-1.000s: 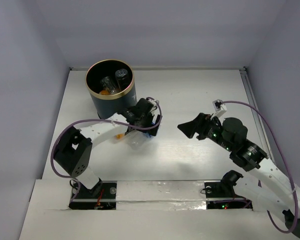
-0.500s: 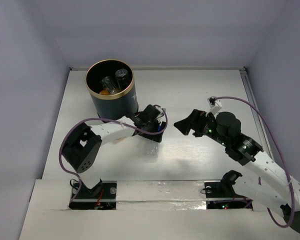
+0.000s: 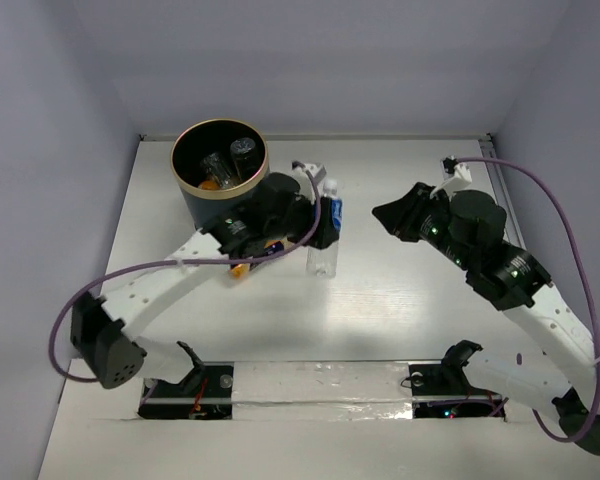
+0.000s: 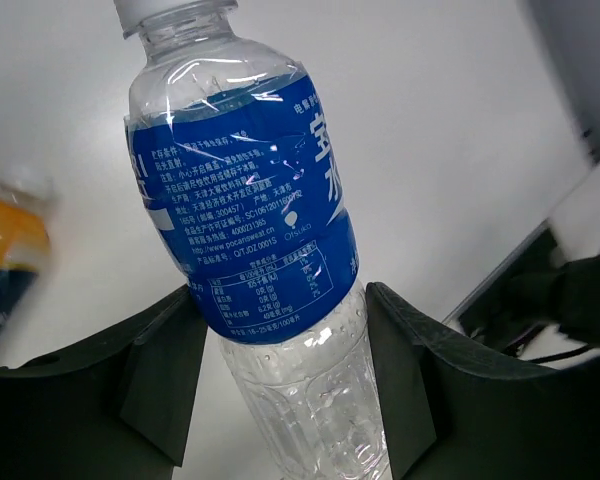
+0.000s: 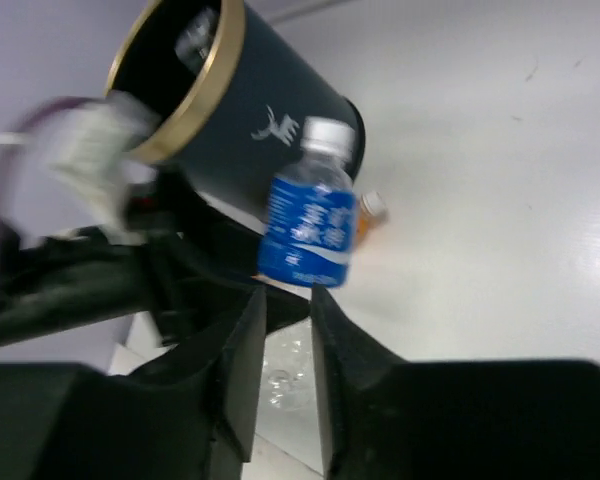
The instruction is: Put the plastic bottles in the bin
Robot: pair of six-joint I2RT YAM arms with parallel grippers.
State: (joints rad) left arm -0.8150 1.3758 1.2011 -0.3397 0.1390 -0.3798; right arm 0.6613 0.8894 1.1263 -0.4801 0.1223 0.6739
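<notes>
Now the blue-label bottle [image 4: 255, 235] sits clamped between the left fingers [image 4: 165, 375].

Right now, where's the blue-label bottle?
Blue-label bottle is held in the left pincer, just right of the bin in the top view.

Blue-labelled bottle [image 5: 306, 222] held beside dark bin [image 5: 250, 110].

White perforated arm links, black joints, purple cables, and a black left gripper [image 3: 315, 222].
</notes>
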